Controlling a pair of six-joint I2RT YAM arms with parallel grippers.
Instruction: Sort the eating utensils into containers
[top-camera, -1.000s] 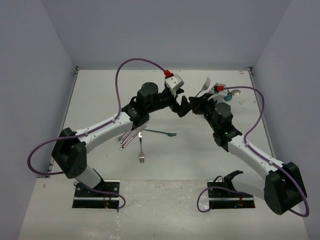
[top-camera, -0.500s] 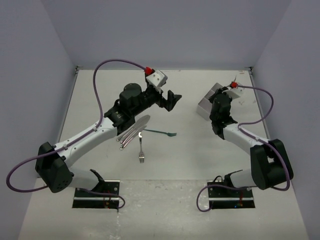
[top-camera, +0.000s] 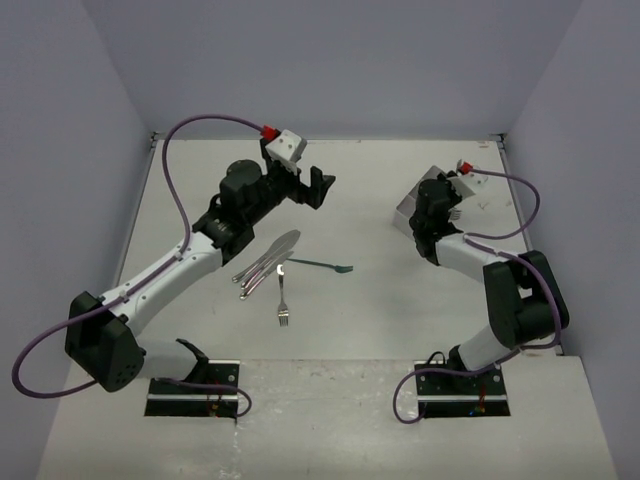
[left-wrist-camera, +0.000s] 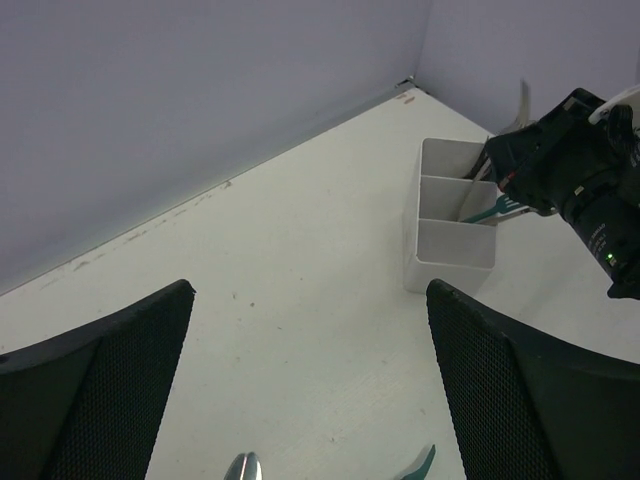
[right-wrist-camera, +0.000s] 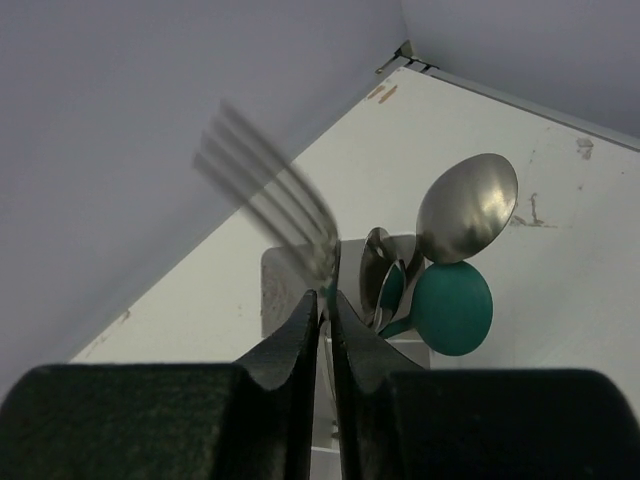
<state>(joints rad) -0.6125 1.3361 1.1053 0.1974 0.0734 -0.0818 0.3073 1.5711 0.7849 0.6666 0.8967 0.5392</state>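
Jaws of the right gripper (right-wrist-camera: 325, 310) pinch a silver fork (right-wrist-camera: 270, 195), tines up and long axis near upright, directly above the container (right-wrist-camera: 285, 285) by the bench's far right corner; which compartment is unclear. The left gripper (top-camera: 318, 188) hangs spread, nearer the loose utensils (top-camera: 265, 268) mid-bench.

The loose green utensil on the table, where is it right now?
In the overhead view the green utensil lies flat near the middle of the table, just right of the silver cutlery pile and the lone silver fork.
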